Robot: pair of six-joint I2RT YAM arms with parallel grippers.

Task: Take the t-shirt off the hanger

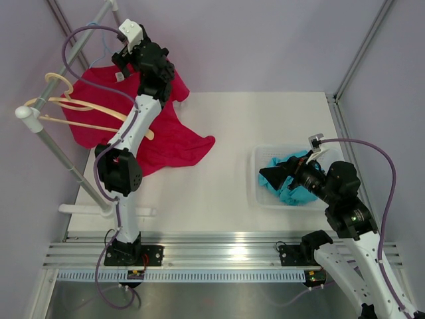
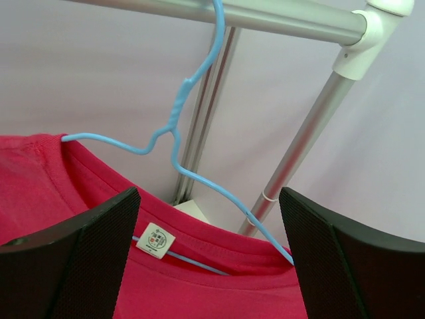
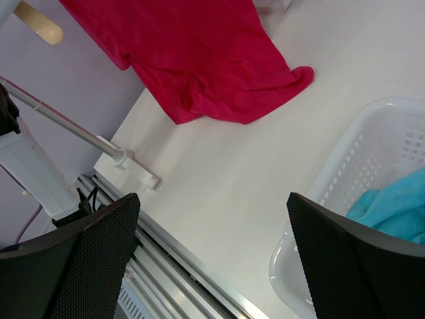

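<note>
A red t-shirt [image 1: 166,136] hangs from a thin blue wire hanger [image 2: 179,126] hooked on the clothes rail [image 2: 279,16]; its lower part spreads onto the table. In the left wrist view the collar with a white label [image 2: 155,240] lies between my left gripper's fingers. My left gripper [image 1: 129,63] is open, up at the collar, holding nothing. My right gripper [image 1: 275,176] is open and empty, hovering over the white basket [image 1: 265,196]. The shirt's hem also shows in the right wrist view [image 3: 199,60].
Empty wooden hangers [image 1: 73,106] hang on the rail at the left. The white basket holds a teal cloth [image 1: 292,189]. The rail's stand foot [image 1: 106,210] sits at the table's near left. Frame posts stand at the back corners.
</note>
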